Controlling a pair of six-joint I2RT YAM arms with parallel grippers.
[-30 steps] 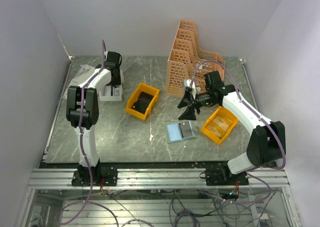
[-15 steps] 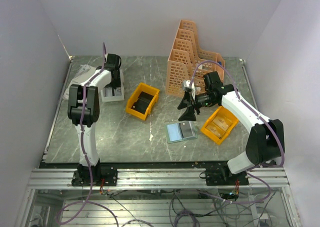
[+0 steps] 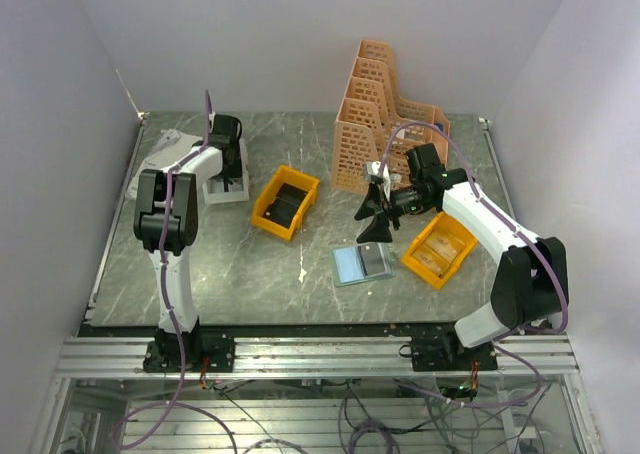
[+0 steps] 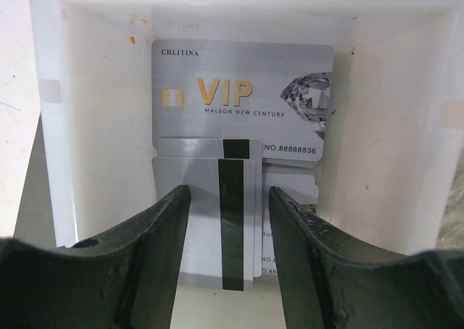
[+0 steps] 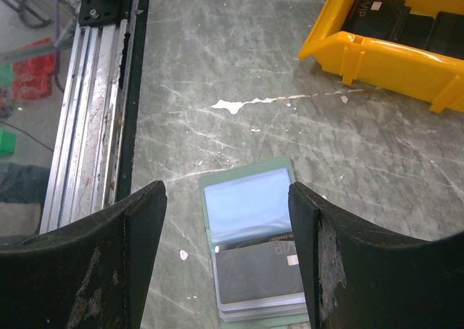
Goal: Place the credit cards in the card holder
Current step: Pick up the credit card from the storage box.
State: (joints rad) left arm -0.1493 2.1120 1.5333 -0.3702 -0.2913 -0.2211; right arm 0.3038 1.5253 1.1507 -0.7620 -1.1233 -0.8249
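The credit cards [image 4: 243, 101] in the left wrist view are silver, marked VIP, and lie stacked in a white box [image 4: 101, 126]; the top one [image 4: 217, 220] lies face down with a black stripe. My left gripper [image 4: 228, 195] hangs open just above that stack, gripping nothing; in the top view the left gripper [image 3: 228, 166] is over the white box [image 3: 226, 187]. The card holder [image 5: 250, 253] lies open on the table, grey-green, with a dark card in its lower pocket. My right gripper [image 5: 226, 198] is open above it, seen from the top as the right gripper [image 3: 376, 220] behind the card holder [image 3: 362, 264].
A yellow bin [image 3: 285, 202] with dark cards stands mid-table; it also shows as the yellow bin [image 5: 377, 50] in the right wrist view. A second yellow bin [image 3: 438, 250] with tan cards sits to the right of the holder. An orange lattice rack [image 3: 385, 114] stands behind. White paper scraps [image 5: 243, 104] dot the table.
The left gripper has lowered slightly into the white box and its jaws have widened a little. The right arm has stayed in place.
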